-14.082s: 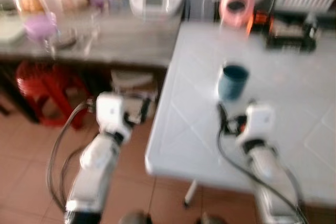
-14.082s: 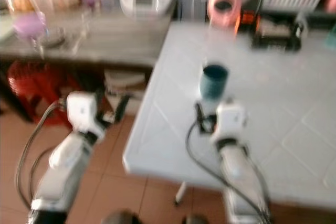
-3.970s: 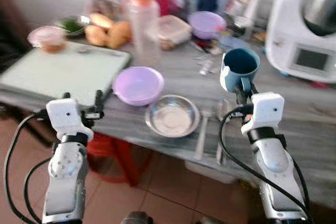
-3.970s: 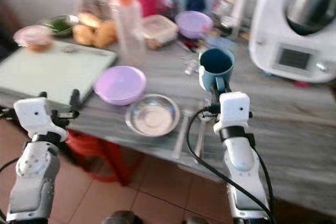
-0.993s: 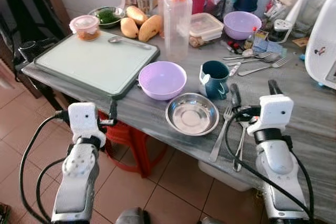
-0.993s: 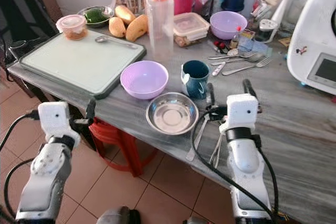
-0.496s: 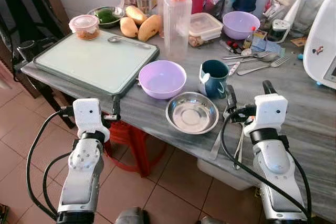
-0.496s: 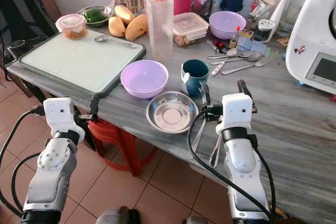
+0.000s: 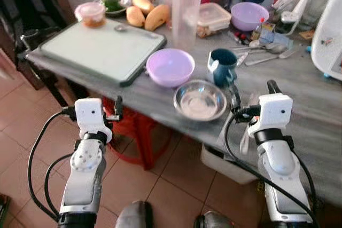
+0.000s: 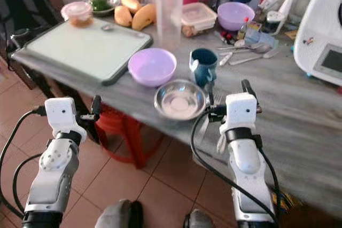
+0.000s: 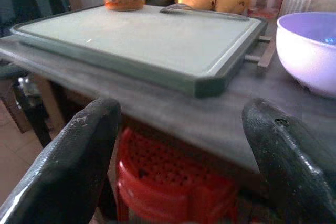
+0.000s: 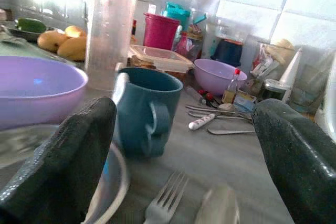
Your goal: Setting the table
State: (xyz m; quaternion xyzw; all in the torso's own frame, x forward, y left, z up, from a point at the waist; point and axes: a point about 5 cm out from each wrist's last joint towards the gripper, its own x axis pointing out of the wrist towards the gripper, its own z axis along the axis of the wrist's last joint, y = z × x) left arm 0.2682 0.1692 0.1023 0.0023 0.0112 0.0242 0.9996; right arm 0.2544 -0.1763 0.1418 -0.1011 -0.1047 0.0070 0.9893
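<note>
A blue mug [image 9: 223, 67] stands upright on the grey counter [image 9: 315, 105], to the right of a purple bowl [image 9: 170, 67] and a steel bowl [image 9: 200, 100]. My right gripper [image 9: 253, 90] is open and holds nothing; it hovers at the counter's front, just short of the mug [image 12: 144, 111]. A fork [image 12: 165, 198] and a spoon [image 12: 218, 208] lie under it beside the steel bowl [image 12: 113, 182]. My left gripper [image 9: 95, 106] is open and holds nothing, in front of the counter edge and below the green cutting board [image 11: 136, 38].
A white kitchen machine [image 9: 328, 41] stands at the right. At the back are a clear bottle [image 9: 186, 4], mangoes [image 9: 147, 17], a second purple bowl [image 9: 248, 14] and loose cutlery [image 9: 264, 52]. A red stool [image 9: 133, 126] sits under the counter, on tiled floor.
Four seconds ago my right gripper held the blue mug; the mug now stands on the counter and the gripper is open. Since half a second ago the camera and both grippers have shifted together.
</note>
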